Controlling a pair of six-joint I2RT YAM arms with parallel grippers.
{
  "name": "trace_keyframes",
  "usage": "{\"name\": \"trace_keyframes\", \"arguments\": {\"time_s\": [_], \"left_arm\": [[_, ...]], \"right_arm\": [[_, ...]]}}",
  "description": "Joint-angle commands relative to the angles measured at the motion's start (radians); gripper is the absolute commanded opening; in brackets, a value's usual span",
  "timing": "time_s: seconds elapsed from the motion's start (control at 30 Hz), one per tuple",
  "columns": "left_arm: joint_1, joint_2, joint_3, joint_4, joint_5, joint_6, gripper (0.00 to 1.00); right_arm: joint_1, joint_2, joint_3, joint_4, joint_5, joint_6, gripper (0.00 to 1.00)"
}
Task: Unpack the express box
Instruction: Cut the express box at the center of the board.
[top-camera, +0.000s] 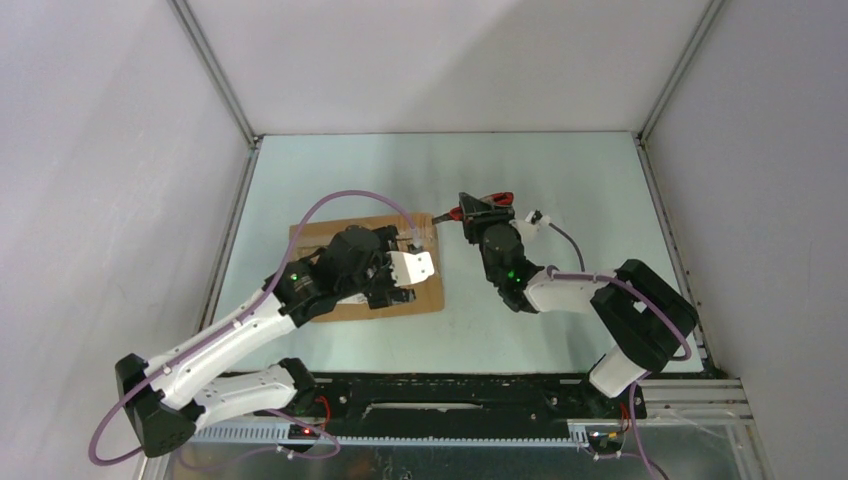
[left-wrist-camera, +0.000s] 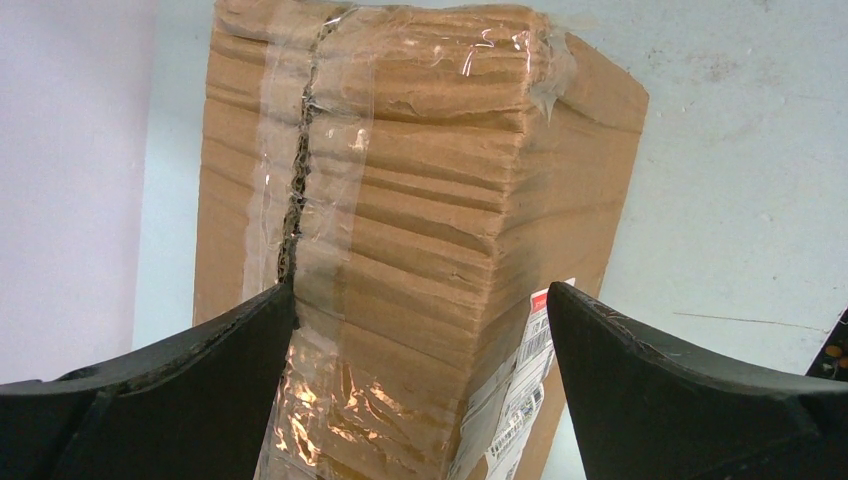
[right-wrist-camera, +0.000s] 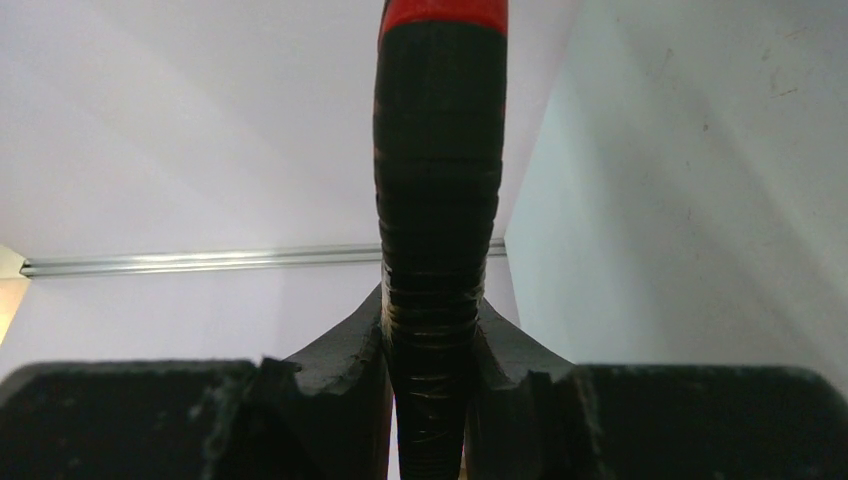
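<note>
On the tabletop (top-camera: 560, 170): cardboard box (left-wrist-camera: 420, 200) left of centre, long axis roughly side to side, flaps down, contents unseen | left claw (left-wrist-camera: 420, 292): spread wide directly over the box, the nearer arm | right claw (right-wrist-camera: 430, 340): clamped on a black-and-red handle (right-wrist-camera: 437, 150), just right of the box | tape (left-wrist-camera: 335, 110): seam looks partly slit

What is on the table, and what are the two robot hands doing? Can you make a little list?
box: brown oblong cardboard express box, lying on the pale table
seam: clear tape along it, flaps closed
label: small white printed label on the box's side
left gripper: open, fingers both over the box
right gripper: shut on a black-handled tool with a red end, right of the box
</note>
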Motion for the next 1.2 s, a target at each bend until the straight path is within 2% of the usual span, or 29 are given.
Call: {"name": "trace_keyframes", "arguments": {"time_s": [0.0,0.17,0.27,0.93,1.07,1.17], "left_arm": [[-0.009,0.013,-0.019,0.006,0.004,-0.023,1.00],[-0.009,0.025,-0.009,0.011,0.001,-0.023,1.00],[-0.010,0.035,-0.008,0.015,0.003,-0.023,1.00],[-0.020,0.088,0.026,0.021,-0.035,-0.016,0.97],[-0.020,0.098,0.043,0.022,-0.046,-0.016,0.97],[-0.020,0.104,0.050,0.032,-0.052,-0.020,0.97]], "right_arm": [[0.011,-0.032,-0.011,0.099,0.010,0.019,0.00],[0.033,-0.034,-0.006,0.043,-0.017,-0.001,0.00],[0.037,-0.025,-0.026,0.073,-0.048,-0.001,0.00],[-0.026,-0.108,-0.080,0.053,-0.572,-0.186,0.00],[-0.028,-0.135,-0.107,0.086,-0.659,-0.205,0.00],[-0.019,-0.181,-0.126,0.025,-0.656,-0.234,0.00]]}}
